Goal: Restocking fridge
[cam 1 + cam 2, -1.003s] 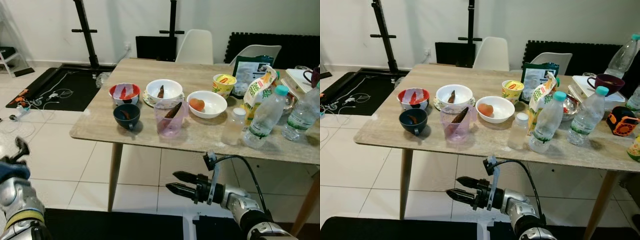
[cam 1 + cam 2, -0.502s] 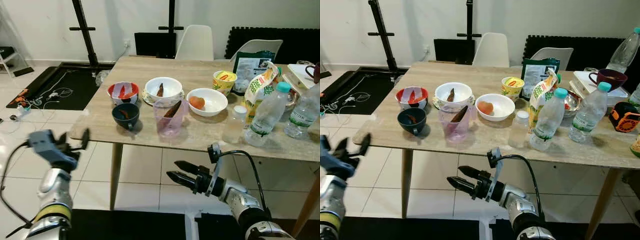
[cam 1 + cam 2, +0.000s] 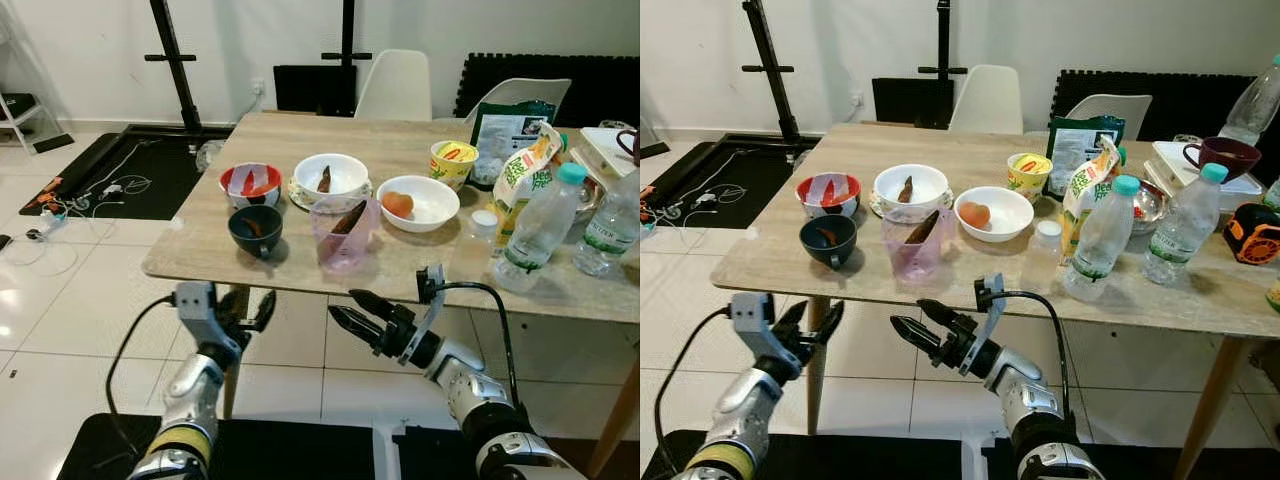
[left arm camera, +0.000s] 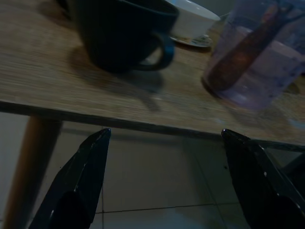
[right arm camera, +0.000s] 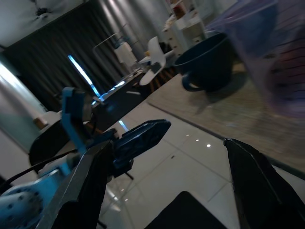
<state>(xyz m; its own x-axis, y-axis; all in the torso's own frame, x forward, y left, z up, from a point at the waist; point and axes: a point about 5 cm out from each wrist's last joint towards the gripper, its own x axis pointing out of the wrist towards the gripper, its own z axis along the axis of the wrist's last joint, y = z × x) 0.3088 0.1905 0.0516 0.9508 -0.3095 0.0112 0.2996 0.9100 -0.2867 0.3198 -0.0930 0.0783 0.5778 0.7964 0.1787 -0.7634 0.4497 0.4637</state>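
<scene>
**Both arms up at the surface edge**

Now the left end effector [image 3: 243, 312] has come up from the side, next to the right end effector [image 3: 352, 314]. Both are wide open and hold nothing, just in front of the near edge of the light wooden surface [image 3: 200, 262], above bare floor tiles. On top, near that edge, stand a dark blue cup [image 3: 254, 230] and a clear purple plastic cup [image 3: 344, 232]. The green-and-white bag [image 3: 523, 178] reads "pea".

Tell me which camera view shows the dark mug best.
The left wrist view: the dark mug looms close on the table, its handle plain, though its top is cut off. Both eye views show it whole but small, with something reddish inside. The right wrist view gives it at a distance, slightly blurred.
</scene>
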